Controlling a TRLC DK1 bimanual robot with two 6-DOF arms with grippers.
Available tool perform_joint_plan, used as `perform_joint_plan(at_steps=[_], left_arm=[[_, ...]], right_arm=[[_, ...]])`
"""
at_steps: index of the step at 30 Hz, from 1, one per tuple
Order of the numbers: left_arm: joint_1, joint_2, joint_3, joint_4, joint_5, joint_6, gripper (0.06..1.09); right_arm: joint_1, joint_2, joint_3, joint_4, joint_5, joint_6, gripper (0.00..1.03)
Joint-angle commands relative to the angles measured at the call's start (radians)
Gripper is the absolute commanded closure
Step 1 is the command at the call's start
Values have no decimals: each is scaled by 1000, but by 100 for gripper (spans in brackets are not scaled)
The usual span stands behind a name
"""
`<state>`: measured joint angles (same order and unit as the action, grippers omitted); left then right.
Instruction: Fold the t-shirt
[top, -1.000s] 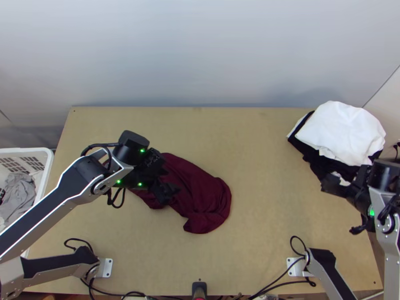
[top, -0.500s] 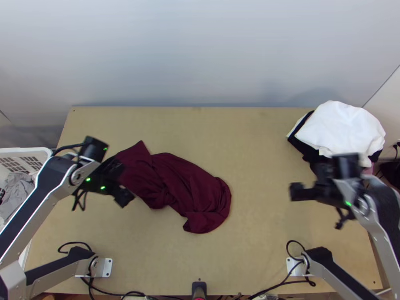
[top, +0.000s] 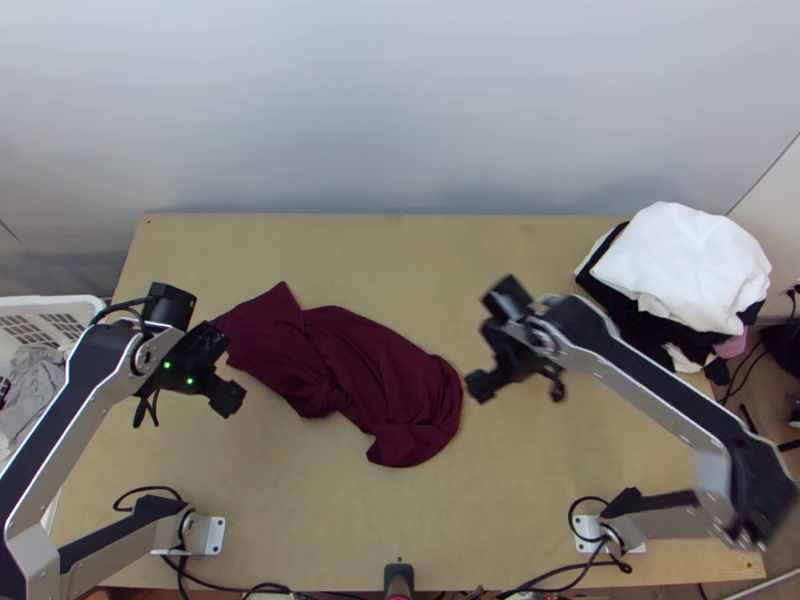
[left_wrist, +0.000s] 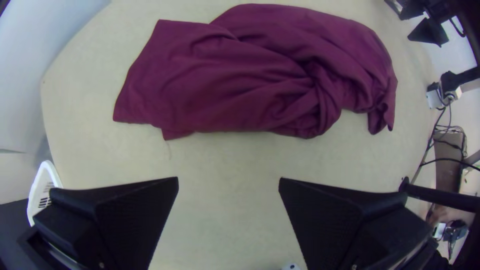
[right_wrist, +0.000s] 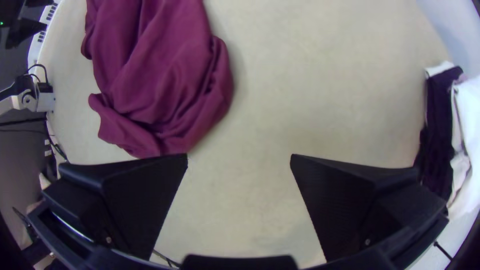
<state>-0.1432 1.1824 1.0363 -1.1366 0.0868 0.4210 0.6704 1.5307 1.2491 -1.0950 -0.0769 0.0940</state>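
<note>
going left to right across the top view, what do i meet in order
white basket, left gripper, maroon t-shirt, right gripper, pile of clothes with white cloth on top

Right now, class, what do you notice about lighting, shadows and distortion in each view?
Top view: soft, fairly even light, with faint shading low on the wall; left wrist view: the edge of the table bends into a curve, and the lower corners are dark; right wrist view: a soft shadow beside the maroon shirt, again with dark lower corners.
</note>
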Motion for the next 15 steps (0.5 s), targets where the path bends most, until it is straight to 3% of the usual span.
perform_joint_plan(at_steps=[1,5,9,13,15], left_arm=[[-9,3,10,32,-18,-4,11],[21,-9,-2,28,-19,-16,11],[62,-55,-27,29,-18,-28,11],[93,-104,-53,28,-18,-45,11],[106,-127,-65,20,-18,-50,11]], right_arm=[[98,213,113,87,-1,0,10],[104,250,113,153,6,-2,10],[113,259,105,271,45,0,21],[106,296,130,337,83,0,21],[98,319,130,366,92,-11,26]])
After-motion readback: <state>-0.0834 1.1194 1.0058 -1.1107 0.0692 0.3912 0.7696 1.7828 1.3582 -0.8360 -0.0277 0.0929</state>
